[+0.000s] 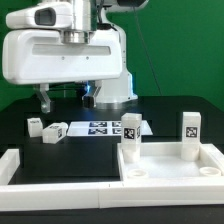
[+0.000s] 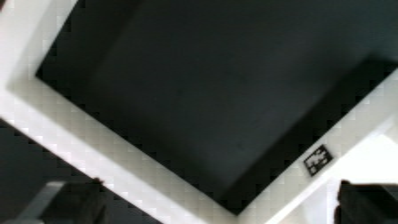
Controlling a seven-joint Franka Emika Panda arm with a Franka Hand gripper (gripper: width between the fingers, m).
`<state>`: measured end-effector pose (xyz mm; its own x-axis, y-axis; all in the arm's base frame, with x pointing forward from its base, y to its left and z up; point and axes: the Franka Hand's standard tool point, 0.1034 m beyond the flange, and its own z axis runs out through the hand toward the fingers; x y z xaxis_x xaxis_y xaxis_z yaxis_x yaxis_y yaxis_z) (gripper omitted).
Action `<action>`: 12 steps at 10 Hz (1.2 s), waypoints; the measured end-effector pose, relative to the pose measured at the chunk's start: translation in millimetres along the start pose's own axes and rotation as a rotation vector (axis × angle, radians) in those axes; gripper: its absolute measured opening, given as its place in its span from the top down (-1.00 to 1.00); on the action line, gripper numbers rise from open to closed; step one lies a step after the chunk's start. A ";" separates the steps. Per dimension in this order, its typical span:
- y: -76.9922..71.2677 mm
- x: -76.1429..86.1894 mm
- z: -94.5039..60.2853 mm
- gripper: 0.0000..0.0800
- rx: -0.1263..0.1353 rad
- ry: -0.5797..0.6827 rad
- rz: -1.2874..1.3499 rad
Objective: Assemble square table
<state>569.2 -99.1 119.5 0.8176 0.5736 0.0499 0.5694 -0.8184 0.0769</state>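
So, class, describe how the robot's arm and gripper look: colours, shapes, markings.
The arm is glossy white with rounded casings, and a small blue light shows near its base. The gripper has a broad white boxy body and thin grey fingers. No markings are readable.

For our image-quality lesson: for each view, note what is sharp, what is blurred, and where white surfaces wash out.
Exterior view: evenly lit, the white arm housing nearly washed out, tags on the upright leg posts soft; wrist view: soft throughout, gripper fingers dark out-of-focus blurs, black table featureless.
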 end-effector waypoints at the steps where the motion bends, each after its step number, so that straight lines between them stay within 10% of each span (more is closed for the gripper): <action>1: -0.2 -0.4 1.7 -0.62 0.001 0.002 0.050; 6: 1.1 -89.7 31.6 -0.62 0.071 -0.069 0.538; 11: -0.2 -90.9 33.8 -0.62 0.074 -0.072 0.735; 12: -6.5 -111.1 40.1 -0.62 0.113 -0.134 0.779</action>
<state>478.1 -158.9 73.5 0.9830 -0.1683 -0.0731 -0.1710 -0.9847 -0.0323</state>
